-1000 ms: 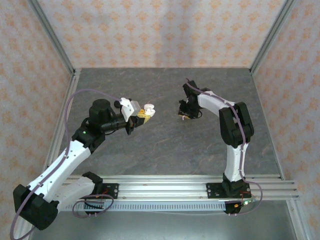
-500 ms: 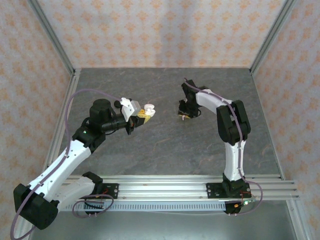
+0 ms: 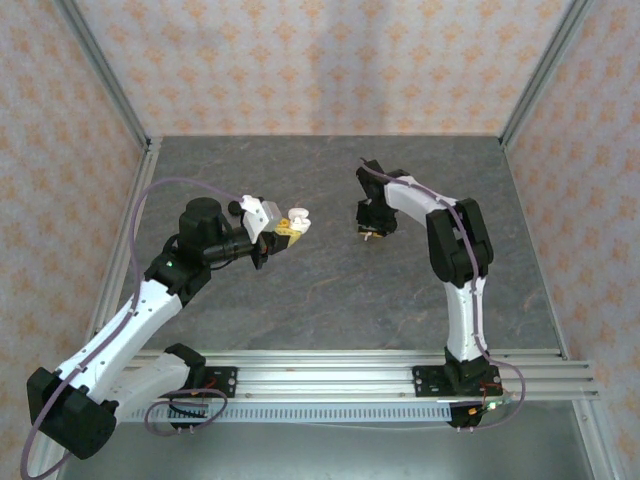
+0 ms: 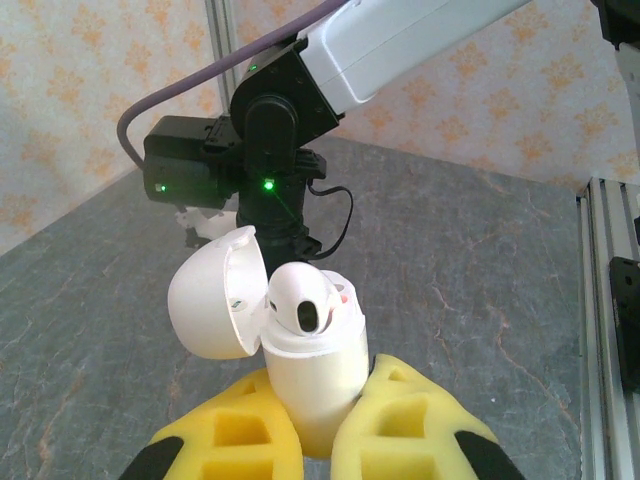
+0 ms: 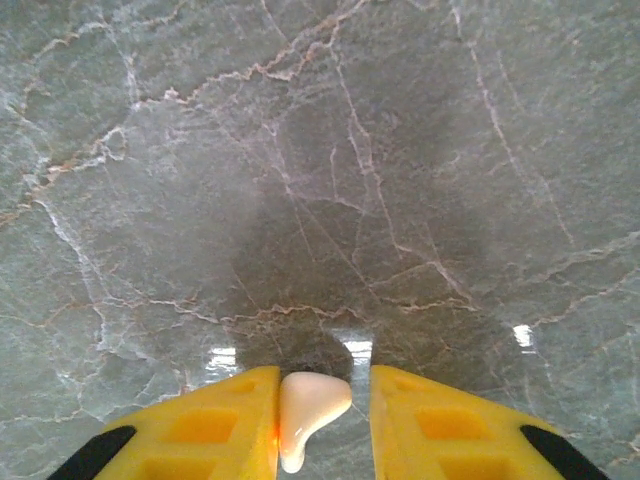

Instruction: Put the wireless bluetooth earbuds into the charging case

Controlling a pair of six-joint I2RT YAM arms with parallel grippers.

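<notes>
My left gripper (image 4: 328,388) (image 3: 283,232) is shut on the white charging case (image 4: 312,370) (image 3: 294,218), holding it upright above the table. The case's lid (image 4: 212,305) is swung open to the left, and one white earbud (image 4: 302,300) sits in it. Low over the table, right of centre, my right gripper (image 3: 369,232) (image 5: 323,385) is open. A second white earbud (image 5: 310,405) lies between its yellow fingers (image 5: 225,425). This earbud touches the left finger and a gap separates it from the right one.
The grey marble table (image 3: 330,290) is walled by patterned panels on three sides. An aluminium rail (image 3: 330,375) with both arm bases runs along the near edge. In the left wrist view the right arm (image 4: 270,130) stands just beyond the case.
The right arm has shifted slightly to the left and its jaws have narrowed a little around the earbud. The left arm and the case have not moved.
</notes>
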